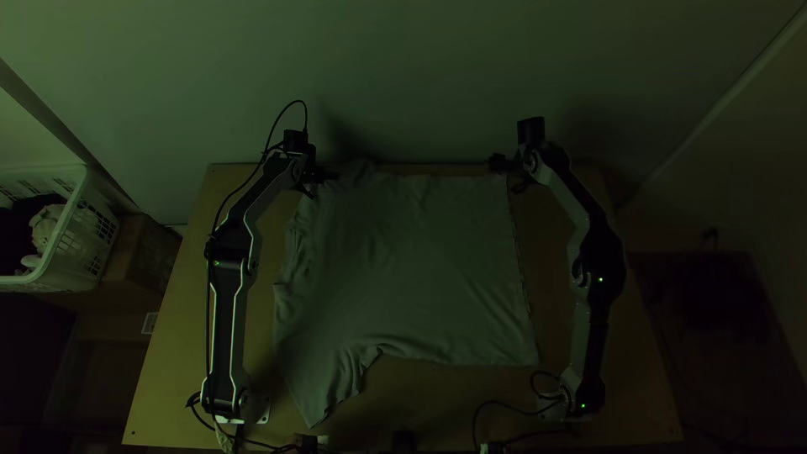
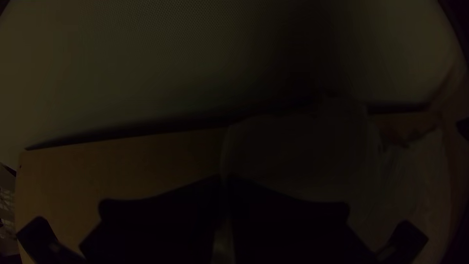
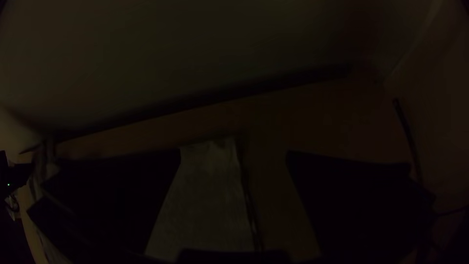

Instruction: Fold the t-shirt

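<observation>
The greyish t-shirt (image 1: 412, 269) lies spread over the middle of the table (image 1: 450, 403) – one sleeve (image 1: 324, 387) slanting out at the near left. Its left side is rumpled, and the cloth bunches at the far left corner – the right edge runs nearly straight, with light creases across the body.

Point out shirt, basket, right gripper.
Shirt (image 1: 408, 269): top view, middle of the spread body.
Basket (image 1: 71, 273): top view, outer wall.
Right gripper (image 3: 234, 152): right wrist view, midway between its open fingertips.
</observation>
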You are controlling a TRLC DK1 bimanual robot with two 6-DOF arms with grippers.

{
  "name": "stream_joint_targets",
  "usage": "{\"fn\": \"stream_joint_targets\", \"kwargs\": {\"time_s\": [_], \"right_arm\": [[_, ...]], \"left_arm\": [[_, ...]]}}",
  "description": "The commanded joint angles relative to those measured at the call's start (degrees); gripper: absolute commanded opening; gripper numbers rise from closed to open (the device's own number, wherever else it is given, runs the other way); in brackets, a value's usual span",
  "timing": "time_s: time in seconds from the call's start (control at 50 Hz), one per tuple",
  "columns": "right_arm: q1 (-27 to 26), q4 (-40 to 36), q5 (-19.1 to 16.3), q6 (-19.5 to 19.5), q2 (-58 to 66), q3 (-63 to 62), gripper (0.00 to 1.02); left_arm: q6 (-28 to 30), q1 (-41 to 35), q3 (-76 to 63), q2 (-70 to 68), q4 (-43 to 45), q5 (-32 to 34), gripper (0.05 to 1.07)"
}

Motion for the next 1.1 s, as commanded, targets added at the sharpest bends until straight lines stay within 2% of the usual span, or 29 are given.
{"fn": "stream_joint_targets", "kwargs": {"time_s": [0.0,0.14,0.44,0.58,0.64,0.7,0.78,1.08], "right_arm": [[-0.49,-5.62,0.08,2.9,6.7,9.6,0.98],[-0.49,-6.59,0.08,4.84,10.57,13.73,0.92],[-0.31,-5.71,-0.09,6.77,14.7,14.52,0.91],[-0.22,-5.53,-0.27,7.3,16.01,14.52,0.75],[-0.22,-5.35,-0.27,7.38,16.63,14.52,0.63],[-0.22,-5.18,-0.27,7.38,17.07,14.61,0.42],[-0.49,-3.68,-0.27,7.21,16.89,14.61,0.03],[-0.93,-0.17,0.0,6.51,13.82,14.61,0.03]], "left_arm": [[-1.05,1.34,0.23,-2.25,-1.31,-1.12,0.08],[-1.57,1.34,0.23,-4.71,-2.1,-0.86,0.08],[-1.66,1.78,0.14,-7.26,-2.8,-0.51,0.08],[-1.66,1.95,0.14,-7.79,-2.72,-0.42,0.08],[-1.66,2.04,0.14,-7.79,-2.72,-0.42,0.08],[-1.66,2.13,0.14,-7.88,-2.8,-0.42,0.08],[-1.66,2.22,0.14,-7.88,-2.89,-0.42,0.08],[-2.54,2.48,-0.04,-8.41,-3.51,-0.42,0.08]]}}
